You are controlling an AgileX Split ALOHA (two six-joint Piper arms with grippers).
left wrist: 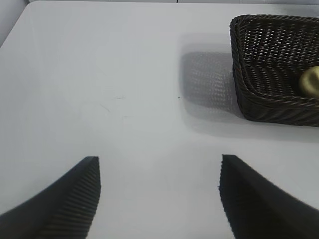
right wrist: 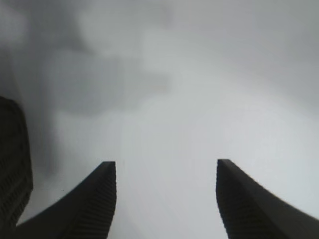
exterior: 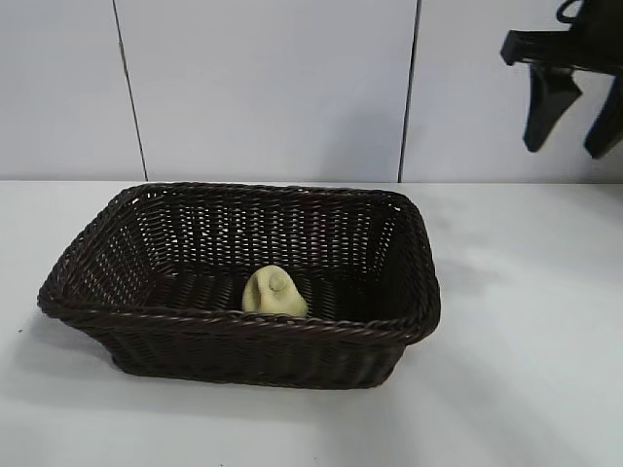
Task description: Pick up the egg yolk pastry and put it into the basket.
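The pastry (exterior: 274,293) lies inside the basket (exterior: 88,255), on its floor close against the near wall and a little right of the middle, tipped so that its small knob faces up and toward the camera. Nothing holds or touches it. The left wrist view catches it too, as a pale round shape behind the basket's rim (left wrist: 271,102). The basket stands on the white table (exterior: 526,370), roughly in the middle of the exterior view. The right gripper (exterior: 572,136) hangs high at the upper right of that view, well apart from the basket and above the table, its fingers spread wide with nothing between them; its own camera shows only bare table between the two fingers and a dark edge of the basket at one side. The left gripper (left wrist: 159,199) is parked beside the basket, over bare table, its jaws likewise wide and empty. Judging from this, the task looks done: the pastry is in the basket and released, and all that seems left is for the right arm to go to rest.
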